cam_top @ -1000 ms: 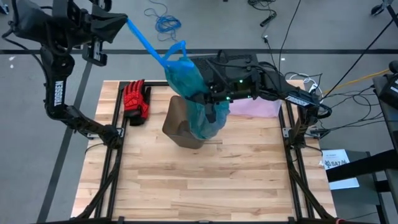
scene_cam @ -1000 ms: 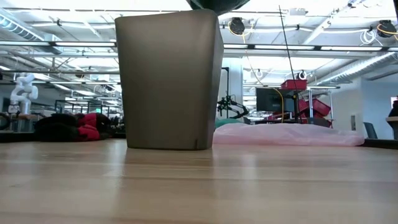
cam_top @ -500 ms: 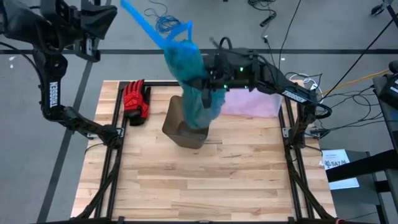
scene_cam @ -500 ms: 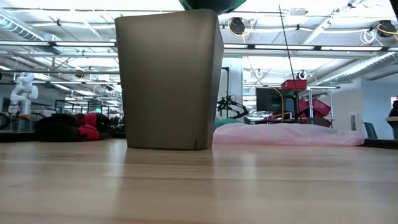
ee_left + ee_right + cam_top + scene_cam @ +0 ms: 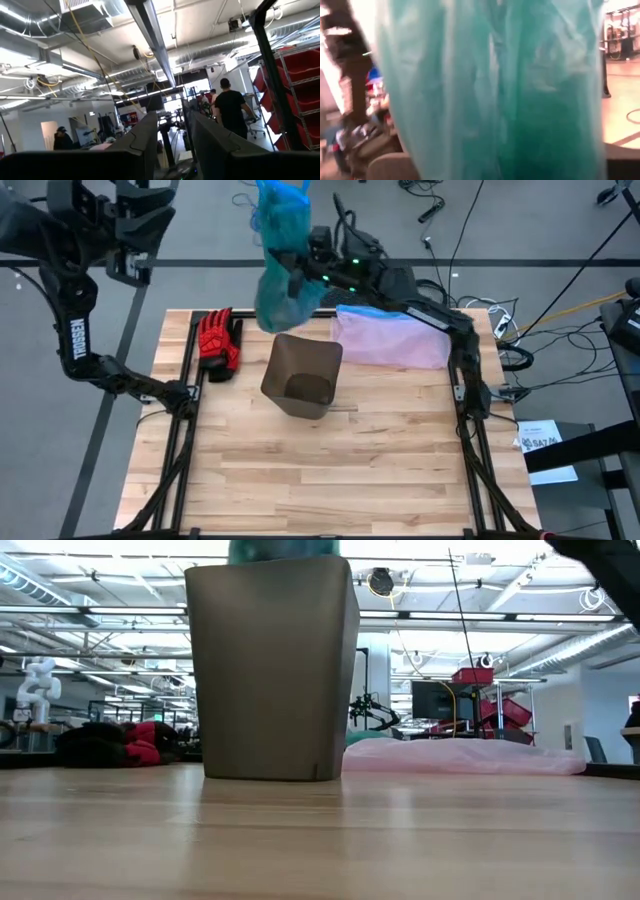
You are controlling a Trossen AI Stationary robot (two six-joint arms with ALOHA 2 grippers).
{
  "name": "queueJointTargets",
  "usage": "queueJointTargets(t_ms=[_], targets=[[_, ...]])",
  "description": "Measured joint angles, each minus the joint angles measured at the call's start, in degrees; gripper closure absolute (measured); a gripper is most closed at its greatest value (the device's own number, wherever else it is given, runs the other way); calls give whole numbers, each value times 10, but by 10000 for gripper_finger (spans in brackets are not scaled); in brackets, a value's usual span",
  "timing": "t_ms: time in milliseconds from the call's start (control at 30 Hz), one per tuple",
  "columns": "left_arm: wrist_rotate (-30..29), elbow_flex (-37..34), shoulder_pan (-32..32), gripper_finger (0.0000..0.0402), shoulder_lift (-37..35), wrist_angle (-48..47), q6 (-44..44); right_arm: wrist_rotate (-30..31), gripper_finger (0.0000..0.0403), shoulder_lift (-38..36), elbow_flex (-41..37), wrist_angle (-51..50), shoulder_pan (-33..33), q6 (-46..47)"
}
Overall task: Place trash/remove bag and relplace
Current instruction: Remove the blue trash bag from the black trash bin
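— Teal plastic, the bag (image 5: 283, 255): where is it?

— Beyond the bench's (image 5: 300, 480) far edge, clamped in your right gripper (image 5: 297, 272); left gripper (image 5: 150, 215) parted, empty. It may snag the bin (image 5: 303, 375) rim.

— Views?

— Low view shows only its bottom.

Two dark six-joint arms, matte black housings, left arm (image 5: 75, 330) bearing white lettering along its link, right arm (image 5: 425, 305) with green indicator lights, black cables, two dark flat fingers (image 5: 145, 137)
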Motion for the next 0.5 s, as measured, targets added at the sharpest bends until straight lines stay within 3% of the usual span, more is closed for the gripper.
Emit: queueJointTargets(t_ms=[200, 500], targets=[[0, 0, 0, 283, -15, -1, 0, -8, 403, 91, 0, 91, -32, 95], [-2, 0, 0, 283, -25, -43, -1, -16, 403, 213, 0, 144, -37, 172]])
